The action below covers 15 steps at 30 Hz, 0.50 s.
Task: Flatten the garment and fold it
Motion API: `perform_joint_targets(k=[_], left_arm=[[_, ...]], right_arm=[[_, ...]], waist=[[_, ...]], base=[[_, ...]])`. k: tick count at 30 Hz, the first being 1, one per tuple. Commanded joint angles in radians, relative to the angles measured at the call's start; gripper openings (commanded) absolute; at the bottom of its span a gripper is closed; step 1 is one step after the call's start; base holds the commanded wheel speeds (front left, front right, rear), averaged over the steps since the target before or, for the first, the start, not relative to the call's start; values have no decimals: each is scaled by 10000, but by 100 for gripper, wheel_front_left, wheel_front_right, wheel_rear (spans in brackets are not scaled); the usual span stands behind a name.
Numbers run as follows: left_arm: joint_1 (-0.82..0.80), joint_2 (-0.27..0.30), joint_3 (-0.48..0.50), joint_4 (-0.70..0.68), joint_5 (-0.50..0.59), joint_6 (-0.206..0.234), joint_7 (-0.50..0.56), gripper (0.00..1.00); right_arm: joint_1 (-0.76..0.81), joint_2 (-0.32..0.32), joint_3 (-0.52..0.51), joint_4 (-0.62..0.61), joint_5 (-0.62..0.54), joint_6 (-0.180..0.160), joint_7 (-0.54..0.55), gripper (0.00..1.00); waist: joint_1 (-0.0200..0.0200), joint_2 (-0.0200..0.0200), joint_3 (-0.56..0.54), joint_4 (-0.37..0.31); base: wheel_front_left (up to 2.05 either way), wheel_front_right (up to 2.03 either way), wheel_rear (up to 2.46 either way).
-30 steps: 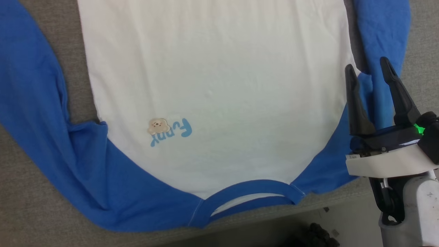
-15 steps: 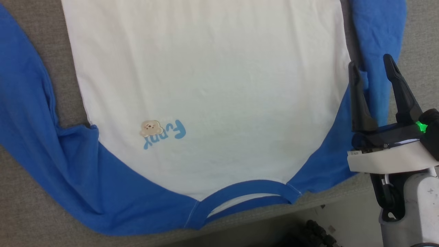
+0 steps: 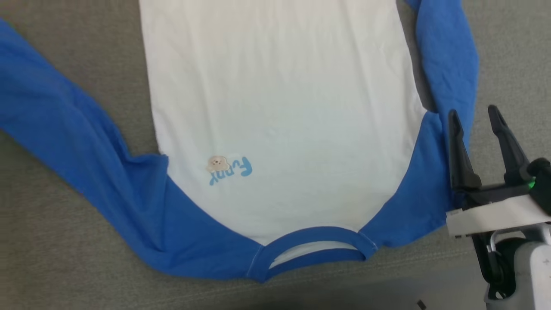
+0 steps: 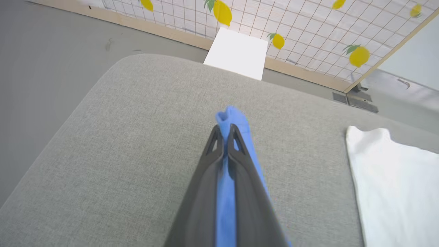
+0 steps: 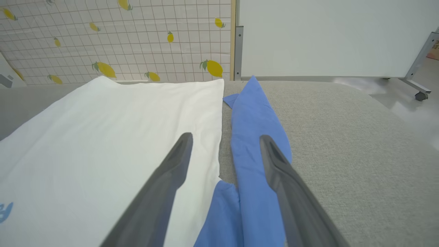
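The garment (image 3: 280, 107) lies spread face up on the grey cushion (image 3: 51, 258): white body, blue collar (image 3: 310, 249) nearest me, small blue chest lettering (image 3: 232, 170). One blue sleeve (image 3: 64, 125) slants out to the upper left. In the left wrist view my left gripper (image 4: 224, 128) is shut on that sleeve's end, with a blue tuft (image 4: 230, 115) poking past the tips. My right gripper (image 3: 473, 113) is open beside the right shoulder. Its fingers straddle the gap between the white body (image 5: 120, 137) and the other sleeve (image 5: 253, 113), holding nothing.
The cushion (image 4: 120, 137) has a rounded far corner, with grey floor (image 4: 44, 51) beyond it. A white box (image 4: 236, 51) stands against a lemon-patterned grid wall (image 4: 308, 31). A white panel (image 5: 325, 34) on a wheeled frame stands behind the far edge.
The head camera has shifted, so the whole picture has moved. The left sleeve now slants further out from the body. The right gripper stays open by the right shoulder.
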Motion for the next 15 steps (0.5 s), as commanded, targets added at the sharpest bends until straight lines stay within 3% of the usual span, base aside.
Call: perform_joint_targets(k=[1, 7, 15], left_arm=[[227, -182, 10, -323, -208, -68, 14, 0], [582, -1000, -383, -1952, -875, -126, 533, 0], [76, -3566, -1508, -2854, -2093, 139, 608, 0]], right_arm=[[198, 60, -72, -43, -32, -17, 75, 100], [685, 104, -164, -244, -48, -17, 386, 100], [1104, 143, -145, -433, -53, -17, 628, 100]], waist=[[0, 0, -1395, 712], [0, 0, -2263, 945], [0, 0, -2878, 1015]], base=[[0, 0, 0], [0, 0, 0], [0, 0, 0]])
